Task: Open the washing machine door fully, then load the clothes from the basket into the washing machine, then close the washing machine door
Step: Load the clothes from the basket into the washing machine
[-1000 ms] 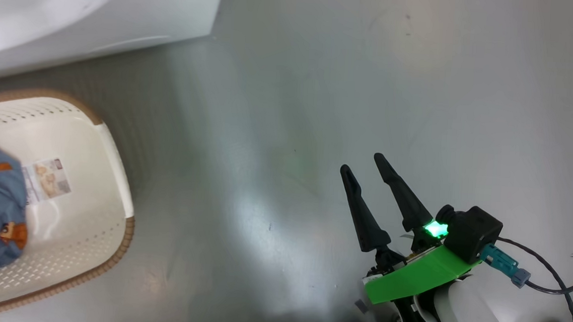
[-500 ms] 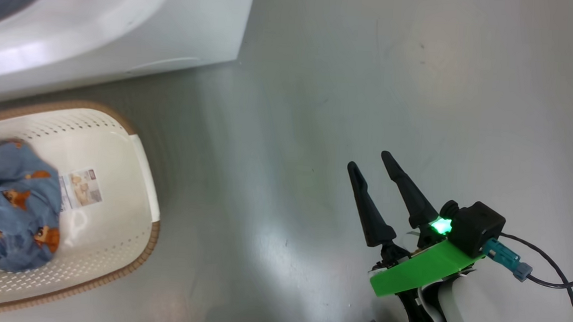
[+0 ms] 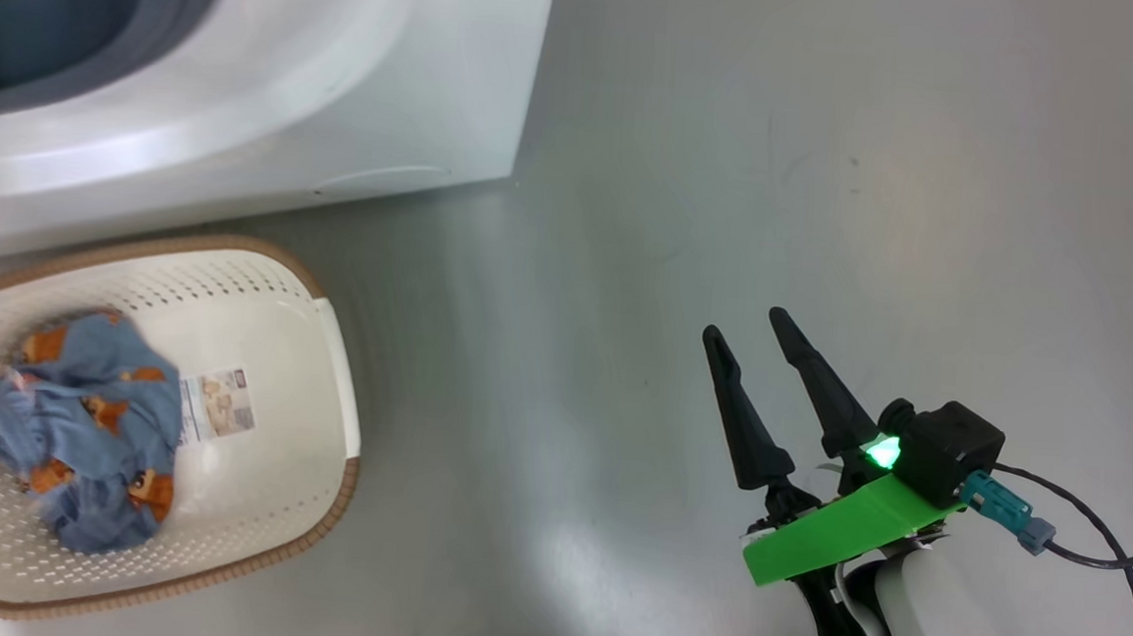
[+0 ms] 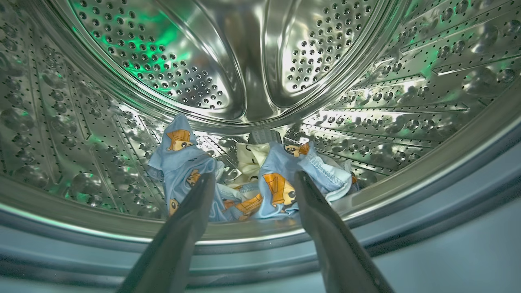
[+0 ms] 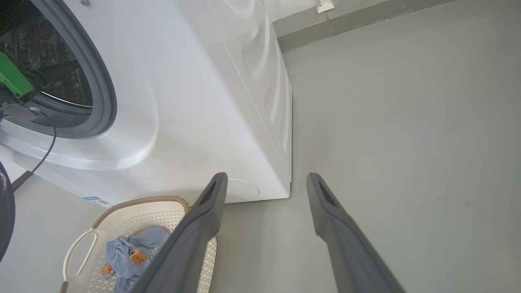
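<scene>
The washing machine [image 3: 364, 89] stands at the top left of the head view, its grey-ringed opening [image 5: 101, 101] uncovered; its door is out of view. My left gripper [image 4: 254, 174] reaches into the steel drum [image 4: 228, 61], open and empty, just above blue printed clothes [image 4: 281, 183] and a cream piece [image 4: 248, 156] on the drum floor. The cream basket [image 3: 274, 438] sits on the floor before the machine, with a bundle of blue clothes [image 3: 88, 426] inside. My right gripper [image 3: 743, 323] hovers open over bare floor, well to the right of the basket [image 5: 134, 207].
Grey floor [image 3: 734, 151] stretches to the right of the machine and basket. A black cable [image 3: 1093, 547] trails from my right wrist. A wall base [image 5: 346, 20] runs behind the machine, and another cable [image 5: 44, 150] hangs by its opening.
The head camera has swung, so more of the machine's opening and the basket show now. Both grippers stay open; the right one has risen a little.
</scene>
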Available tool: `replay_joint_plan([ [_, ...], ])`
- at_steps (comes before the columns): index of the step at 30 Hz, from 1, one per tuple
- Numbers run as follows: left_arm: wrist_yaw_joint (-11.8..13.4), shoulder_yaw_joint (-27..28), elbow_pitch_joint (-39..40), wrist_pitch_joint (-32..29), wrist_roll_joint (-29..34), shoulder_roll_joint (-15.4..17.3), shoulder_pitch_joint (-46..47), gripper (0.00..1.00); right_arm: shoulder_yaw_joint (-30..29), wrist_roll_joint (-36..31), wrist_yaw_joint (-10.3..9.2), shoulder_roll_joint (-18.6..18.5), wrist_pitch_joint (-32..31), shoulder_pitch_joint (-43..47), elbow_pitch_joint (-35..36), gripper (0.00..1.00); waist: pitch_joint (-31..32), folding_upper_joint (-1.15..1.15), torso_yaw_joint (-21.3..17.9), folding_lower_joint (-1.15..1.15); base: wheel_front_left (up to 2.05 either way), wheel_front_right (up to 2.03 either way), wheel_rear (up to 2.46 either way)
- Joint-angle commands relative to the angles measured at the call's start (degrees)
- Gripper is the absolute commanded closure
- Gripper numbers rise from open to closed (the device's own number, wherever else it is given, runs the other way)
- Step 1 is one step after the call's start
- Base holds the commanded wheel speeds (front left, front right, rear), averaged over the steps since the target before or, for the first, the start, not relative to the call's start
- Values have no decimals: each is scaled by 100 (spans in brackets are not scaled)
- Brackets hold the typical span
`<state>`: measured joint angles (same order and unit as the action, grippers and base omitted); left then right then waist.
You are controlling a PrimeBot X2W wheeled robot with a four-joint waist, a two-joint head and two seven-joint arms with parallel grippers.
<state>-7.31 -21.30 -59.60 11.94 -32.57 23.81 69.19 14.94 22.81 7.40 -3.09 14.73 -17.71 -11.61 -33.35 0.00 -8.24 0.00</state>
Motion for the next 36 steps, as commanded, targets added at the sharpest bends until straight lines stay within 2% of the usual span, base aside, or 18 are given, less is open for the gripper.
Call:
replay_joint_plan([
  [1,-10,67,76,90,-83,257,-115,0,95,-52,9,22,27,130,84,0,144,0,82,0,0,0,0],
  [12,-7,181,555,299,-201,119,-1077,0,-35,-80,9,22,27,270,-59,0,677,0,236,0,0,0,0],
  [16,110,561,1246,304,-155,106,-1665,0,-92,-97,9,22,27,346,-104,0,923,0,287,0,0,0,0],
  [17,191,748,1640,304,-46,114,-2039,0,-100,-103,9,22,27,384,-138,0,1062,0,297,0,0,0,0],
  [18,191,748,1640,304,-46,114,-2039,0,-100,-103,9,22,27,384,-138,0,1062,0,297,0,0,0,0],
  [24,397,1293,2763,305,295,24,-3193,0,-119,-119,9,22,27,489,-211,0,1455,0,322,0,0,0,0],
  [31,511,1842,3990,305,775,-305,-4440,0,-201,-173,9,22,27,631,-241,0,1907,0,386,0,0,0,0],
  [36,512,2174,4590,306,1088,-605,-5302,0,-243,-213,9,22,27,741,-249,0,2208,0,407,0,0,0,0],
])
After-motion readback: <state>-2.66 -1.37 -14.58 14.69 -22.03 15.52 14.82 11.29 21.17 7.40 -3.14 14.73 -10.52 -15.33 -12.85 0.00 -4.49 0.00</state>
